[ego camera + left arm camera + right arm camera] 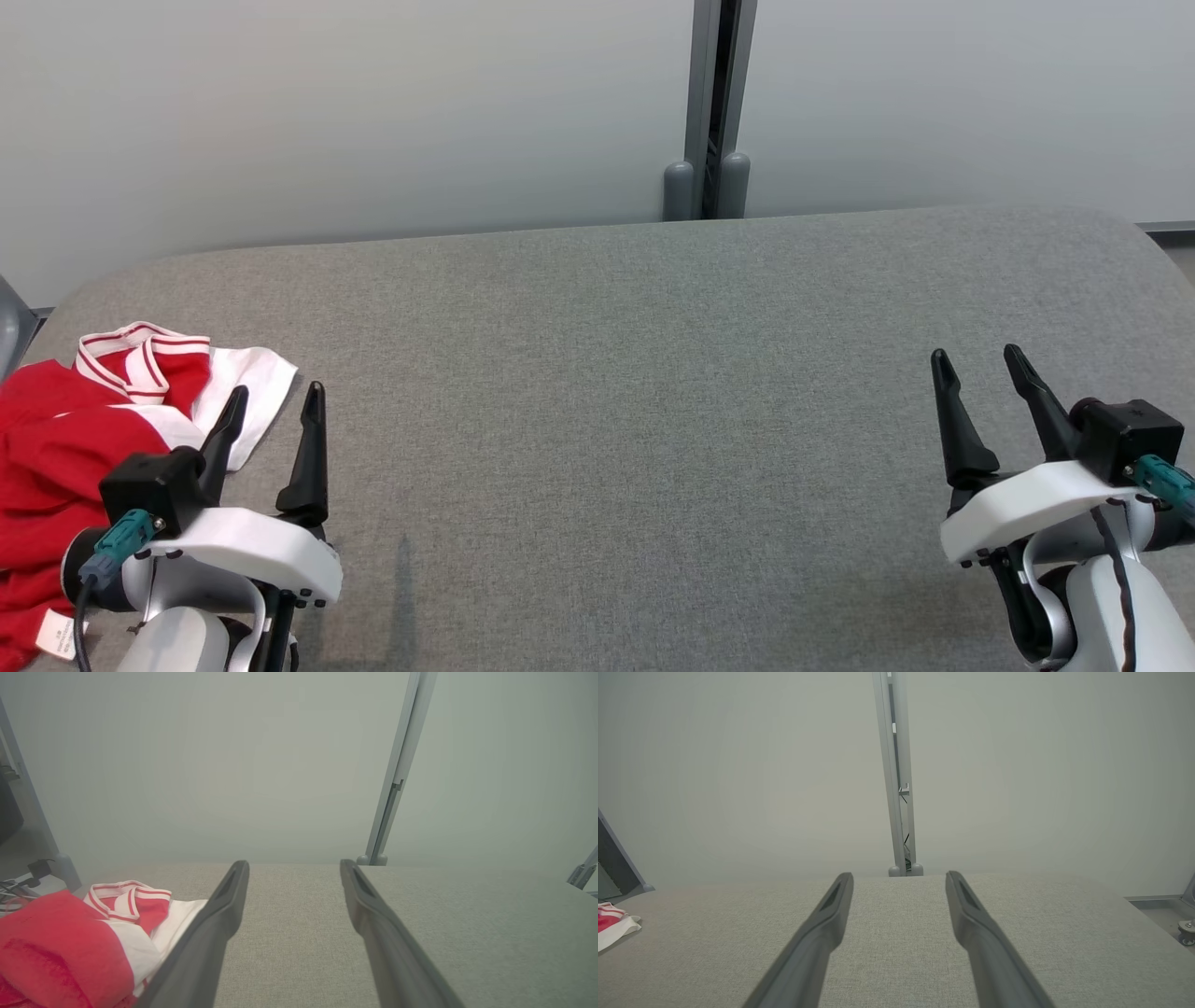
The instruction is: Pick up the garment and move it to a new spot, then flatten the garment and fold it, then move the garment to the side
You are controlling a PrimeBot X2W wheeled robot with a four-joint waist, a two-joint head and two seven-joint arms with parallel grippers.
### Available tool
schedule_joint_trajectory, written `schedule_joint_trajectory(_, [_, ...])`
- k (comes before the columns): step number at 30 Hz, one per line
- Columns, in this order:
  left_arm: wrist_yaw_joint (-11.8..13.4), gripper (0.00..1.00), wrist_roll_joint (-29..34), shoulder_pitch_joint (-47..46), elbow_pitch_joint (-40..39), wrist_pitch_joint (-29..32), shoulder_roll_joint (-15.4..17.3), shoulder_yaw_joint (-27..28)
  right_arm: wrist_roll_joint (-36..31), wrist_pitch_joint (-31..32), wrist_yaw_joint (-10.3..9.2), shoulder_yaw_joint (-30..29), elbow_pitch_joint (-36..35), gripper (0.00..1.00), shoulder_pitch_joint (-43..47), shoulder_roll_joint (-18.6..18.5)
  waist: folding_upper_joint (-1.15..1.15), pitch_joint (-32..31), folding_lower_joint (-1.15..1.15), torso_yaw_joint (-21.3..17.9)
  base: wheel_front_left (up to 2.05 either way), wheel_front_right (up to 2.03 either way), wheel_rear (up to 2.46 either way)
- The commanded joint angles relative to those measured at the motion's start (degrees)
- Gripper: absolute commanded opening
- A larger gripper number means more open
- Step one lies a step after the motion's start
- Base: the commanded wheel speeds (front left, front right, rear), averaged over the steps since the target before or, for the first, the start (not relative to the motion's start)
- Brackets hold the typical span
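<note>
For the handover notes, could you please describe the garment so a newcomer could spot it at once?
Start at the grey fabric-covered table before the pale wall. At its left end, beside the open left gripper, the garment lies crumpled. It is bright red with white panels and a red-and-white striped collar, against grey cloth.

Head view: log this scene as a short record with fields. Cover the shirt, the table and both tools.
table: grey fabric top
shirt: red and white, crumpled, at the left end of the table
left tool: open, right beside the shirt, nothing between its fingers
right tool: open, at the right end, above bare fabric, holding nothing
stage: shirt not yet picked up
</note>
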Motion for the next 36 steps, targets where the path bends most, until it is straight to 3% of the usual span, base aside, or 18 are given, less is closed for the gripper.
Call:
schedule_joint_trajectory(1, [0.4,1.0,1.0,0.2,-0.6,0.1,0.7,0.1,-1.0,-0.7,0.11,-0.2,-0.7,1.0,0.3,-0.1,0.0,0.0,0.0,0.0,0.0,0.0,0.0])
schedule_joint_trajectory(19, [1.8,1.0,4.6,1.5,-1.5,0.3,1.8,-1.0,-3.6,-2.1,0.11,-0.1,-1.0,1.0,1.7,0.4,0.0,-0.2,0.0,-0.1,0.0,0.0,0.0])
schedule_joint_trajectory(36, [1.9,1.0,2.6,1.4,-0.9,0.8,1.5,-1.1,-1.2,-2.1,0.11,0.2,-1.1,1.0,1.8,0.5,0.0,-0.2,0.0,0.7,0.0,0.0,0.0])
